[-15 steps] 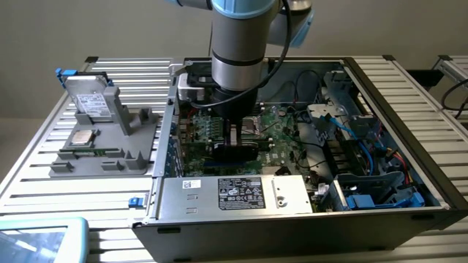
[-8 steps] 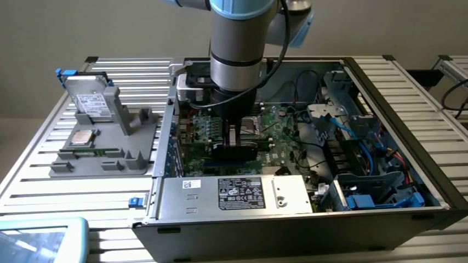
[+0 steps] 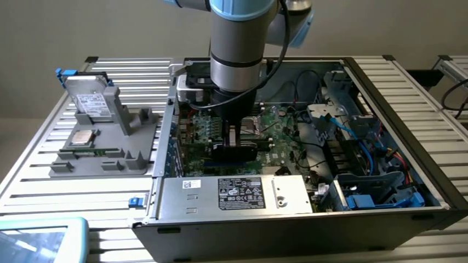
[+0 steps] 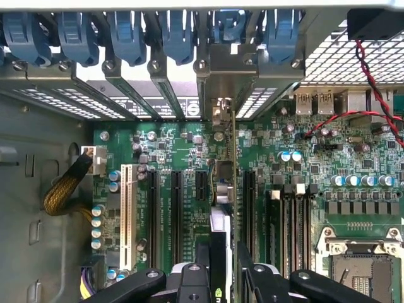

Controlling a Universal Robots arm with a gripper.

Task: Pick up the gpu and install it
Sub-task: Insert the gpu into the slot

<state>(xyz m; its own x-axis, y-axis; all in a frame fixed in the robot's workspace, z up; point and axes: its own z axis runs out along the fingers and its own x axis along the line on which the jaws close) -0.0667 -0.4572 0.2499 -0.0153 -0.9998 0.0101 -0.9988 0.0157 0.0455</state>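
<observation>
Slatted metal counter (image 3: 44, 186) underneath it all, and on it the open computer case (image 3: 292, 230), side panel off, insides on show. The arm reaches straight down into the case, and the hand (image 3: 234, 137) is clamped on the gpu (image 3: 245, 150), gripping it by both faces. The card stands on edge over the middle of the case's motherboard (image 3: 292, 137). The wrist view looks right down the hand (image 4: 222, 268). Two black fingers (image 4: 202, 255) pinch the gpu (image 4: 219, 221), seen edge-on and running parallel to the black expansion slots (image 4: 177, 208). Its silvery bracket end points at the case's rear wall, close to the row of blue retaining clips (image 4: 126, 38) there. Whether the card's lower edge has met a slot, I cannot tell. A CPU socket (image 4: 366, 271) lies on the board just beside the slots, further from the case's side wall. In the exterior view a silver power supply (image 3: 241, 194) with a label fills the case's near corner. Outside the case, on the exterior view's left, a grey holder (image 3: 102, 164) props up a hard drive (image 3: 91, 101), well apart from the hand.
</observation>
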